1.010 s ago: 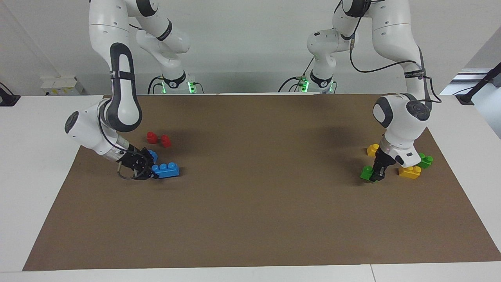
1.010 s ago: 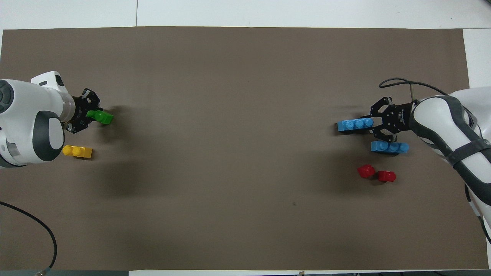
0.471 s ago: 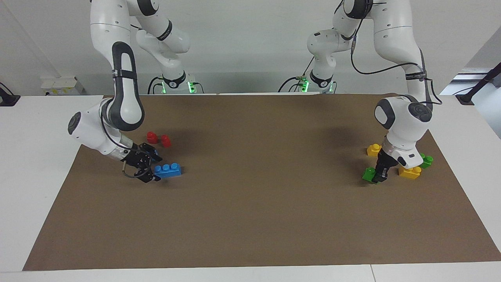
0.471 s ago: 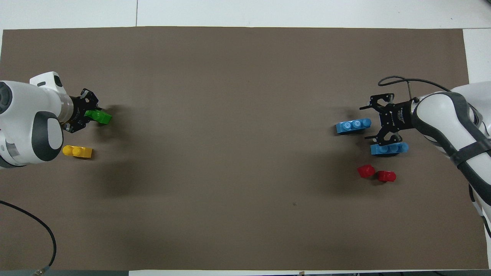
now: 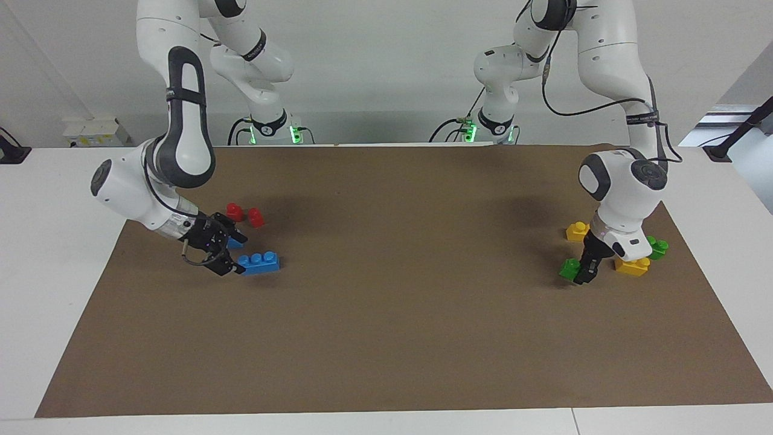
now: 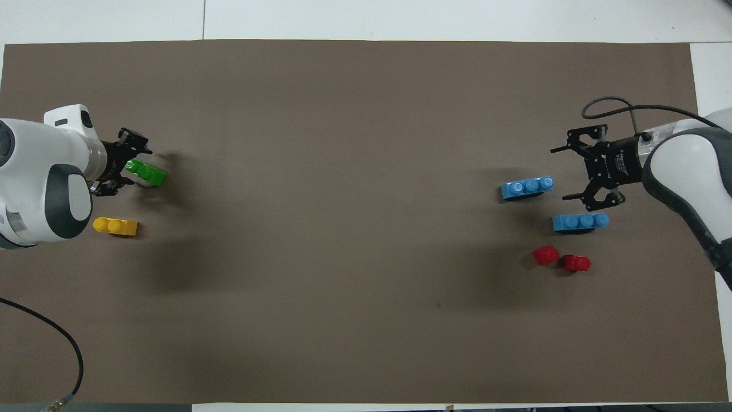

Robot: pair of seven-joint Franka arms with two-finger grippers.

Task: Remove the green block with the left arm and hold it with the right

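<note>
1. Across the middle of the brown mat (image 5: 386, 338) the surface is bare from the edge nearest the robots to the edge farthest from them; all the bricks sit close to the mat's two short edges, so open room lies between the two groups.
2. At the left arm's end, the left gripper (image 6: 130, 167) is down at the mat with its fingers spread apart. The green block (image 6: 146, 173) rests on the mat with one end between those fingers, released rather than clamped. Whether a finger touches it I cannot tell.
3. At the right arm's end, the right gripper (image 6: 563, 173) stands wide open and holds nothing. Its fingertips are well above the mat, over near the end of one blue brick (image 6: 527, 187).
4. Around the green block: a yellow brick (image 5: 577, 230) lies nearer to the robots. A second yellow brick (image 5: 632, 266) and a second green brick (image 5: 657, 248) sit together closer to the mat's short edge, under the left arm's wrist.
5. Around the right gripper: a second blue brick (image 6: 580, 221) lies nearer to the robots than the first, well below the gripper's body. Two red blocks (image 6: 560, 259) sit side by side nearer to the robots again.
6. Nothing stands between the two groups; only the neighbouring bricks crowd the left gripper
</note>
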